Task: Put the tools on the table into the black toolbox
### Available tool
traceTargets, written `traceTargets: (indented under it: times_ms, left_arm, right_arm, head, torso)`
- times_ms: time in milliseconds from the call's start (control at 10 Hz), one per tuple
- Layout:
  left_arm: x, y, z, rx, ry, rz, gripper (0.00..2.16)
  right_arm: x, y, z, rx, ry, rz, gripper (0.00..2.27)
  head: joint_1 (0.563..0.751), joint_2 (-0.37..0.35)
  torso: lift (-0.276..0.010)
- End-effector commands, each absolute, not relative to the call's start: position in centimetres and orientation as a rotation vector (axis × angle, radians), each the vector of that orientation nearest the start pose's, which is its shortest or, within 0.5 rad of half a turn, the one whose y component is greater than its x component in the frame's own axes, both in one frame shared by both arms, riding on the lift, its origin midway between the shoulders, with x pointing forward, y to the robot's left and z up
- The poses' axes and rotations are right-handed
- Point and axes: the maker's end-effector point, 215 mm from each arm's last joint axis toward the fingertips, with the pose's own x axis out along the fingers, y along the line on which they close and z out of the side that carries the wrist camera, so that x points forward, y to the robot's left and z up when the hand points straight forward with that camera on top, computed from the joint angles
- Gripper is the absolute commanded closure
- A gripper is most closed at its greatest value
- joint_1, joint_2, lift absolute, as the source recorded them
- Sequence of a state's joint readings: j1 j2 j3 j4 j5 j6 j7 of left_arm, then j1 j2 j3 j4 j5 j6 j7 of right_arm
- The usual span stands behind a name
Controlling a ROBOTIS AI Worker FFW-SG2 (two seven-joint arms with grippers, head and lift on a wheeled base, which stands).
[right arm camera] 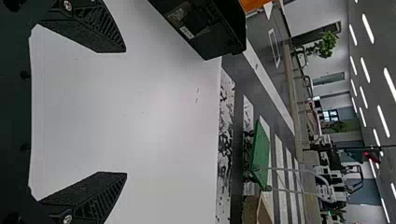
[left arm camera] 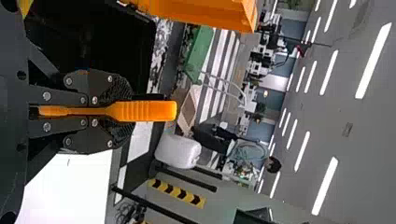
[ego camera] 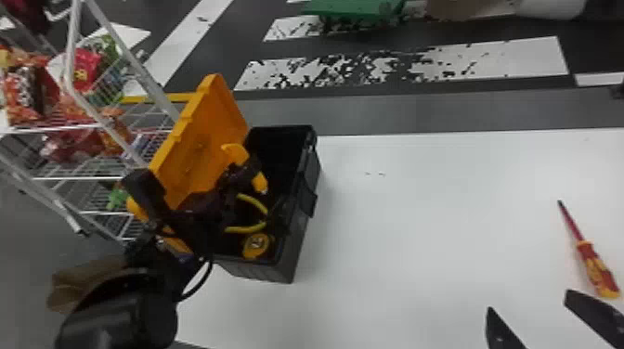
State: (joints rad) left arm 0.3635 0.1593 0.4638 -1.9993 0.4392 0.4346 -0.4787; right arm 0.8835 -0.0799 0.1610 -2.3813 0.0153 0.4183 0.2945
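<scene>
Screwdriver (ego camera: 595,270) lies well apart from toolbox rim (ego camera: 301,178).

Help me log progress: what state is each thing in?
Toolbox: open
Lid: raised
Screwdriver: lying on the table
Tape measure: inside the toolbox
Yellow handles: apart, inside the toolbox
Orange tool: held over the toolbox
Left gripper: shut on the orange tool
Right gripper: open, empty

Orange tool (left arm camera: 144,111) (ribbed) in left end effector (ego camera: 249,170)
</scene>
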Motion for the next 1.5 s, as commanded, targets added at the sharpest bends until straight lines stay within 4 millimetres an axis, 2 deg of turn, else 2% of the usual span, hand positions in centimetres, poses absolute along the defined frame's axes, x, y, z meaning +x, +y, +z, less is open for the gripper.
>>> traceTargets:
  times_ms: [0,300,600,700,900,1100,1200,1400]
  left_arm:
    - [45.3,37.9,-35.5,-0.251,0.192,-0.143,0.0]
    - [44.5,37.3,-34.9,-0.256,0.188,-0.151,0.03]
    - [41.3,35.0,-34.3,-0.298,0.169,-0.18,0.03]
    - [40.3,33.9,-35.0,-0.325,0.175,-0.193,0.03]
    - [39.1,31.7,-36.3,-0.34,0.172,-0.204,0.04]
    - [37.9,31.3,-35.9,-0.289,0.105,-0.169,0.06]
    - [37.2,30.8,-34.7,-0.241,0.036,-0.159,0.06]
    - [35.6,30.1,-34.3,-0.199,-0.005,-0.147,0.06]
  right_arm:
    - [28.4,-8.7,-41.5,0.094,0.489,0.464,0.07]
    - [28.3,-8.7,-41.5,0.095,0.491,0.463,0.07]
    - [28.5,-9.2,-41.7,0.093,0.495,0.451,0.05]
    - [28.5,-9.6,-42.0,0.096,0.509,0.438,0.05]
    - [28.5,-11.5,-43.7,0.084,0.578,0.392,0.05]
    - [29.0,-13.2,-45.1,0.107,0.644,0.347,0.05]
    - [29.6,-14.1,-45.2,0.112,0.659,0.322,0.05]
    - [30.7,-15.6,-45.1,0.136,0.69,0.281,0.05]
  head:
    - [0.695,0.35]
    - [0.695,0.35]
    - [0.695,0.35]
    - [0.695,0.35]
    - [0.695,0.35]
    - [0.695,0.332]
    - [0.695,0.324]
    - [0.695,0.284]
  torso:
    - [-0.075]
    - [-0.075]
    - [-0.075]
    - [-0.075]
    - [-0.075]
    - [-0.075]
    - [-0.075]
    - [-0.075]
